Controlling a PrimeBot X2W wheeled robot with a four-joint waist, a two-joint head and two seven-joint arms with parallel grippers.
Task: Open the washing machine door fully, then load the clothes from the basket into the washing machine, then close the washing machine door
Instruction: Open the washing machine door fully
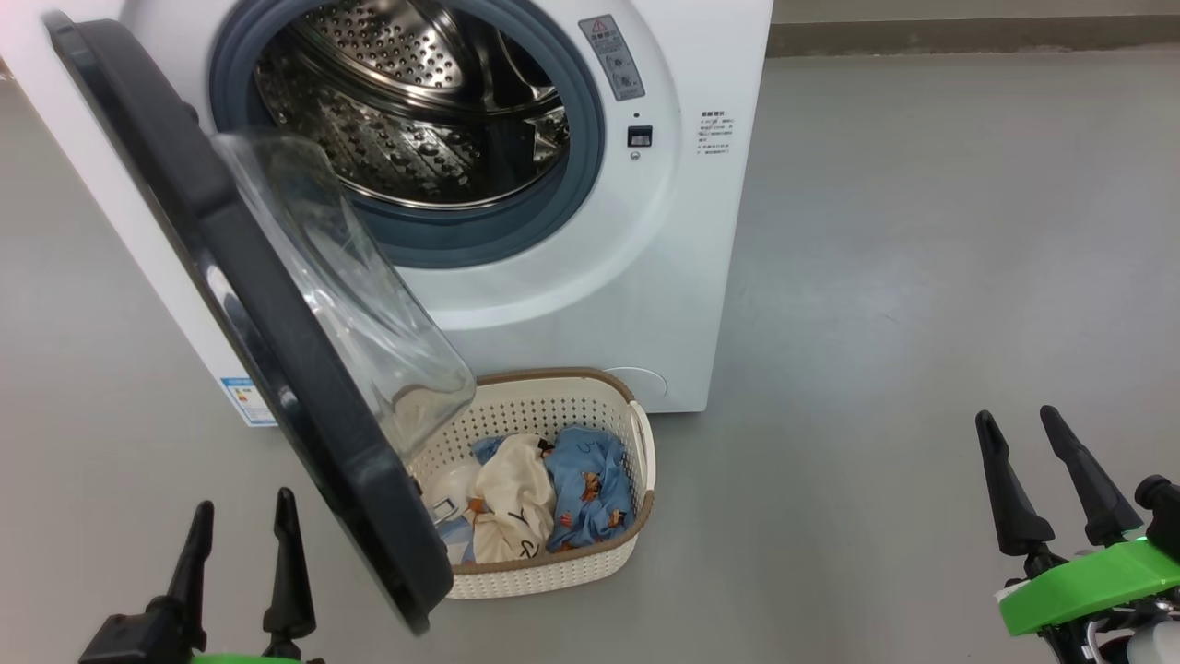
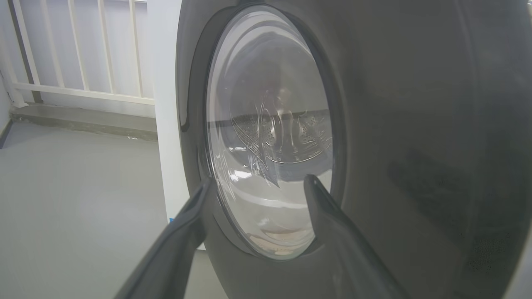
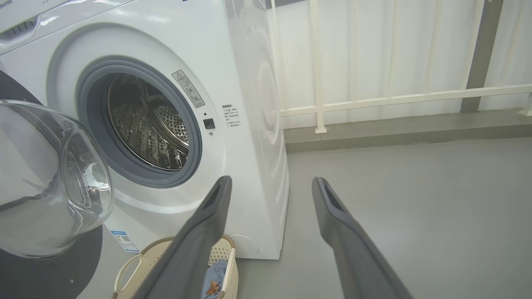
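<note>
Two tools (image 1: 245, 500) (image 1: 1018, 414), one basket (image 1: 553, 376)

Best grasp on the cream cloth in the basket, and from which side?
I'd pinch the bunched fold at the top of the cream cloth, coming down from the right with the right end effector. It lies crumpled on top, and the open door overhangs the left part of the basket.

Lighting is bright, even and diffuse; shadows on the grey floor (image 1: 922, 231) are faint. Glare streaks the glass of the washing machine door (image 1: 249, 304). In the left wrist view the door rim is dim and soft-focused. The railing (image 3: 395, 99) posts lean near wrist-view edges.
</note>
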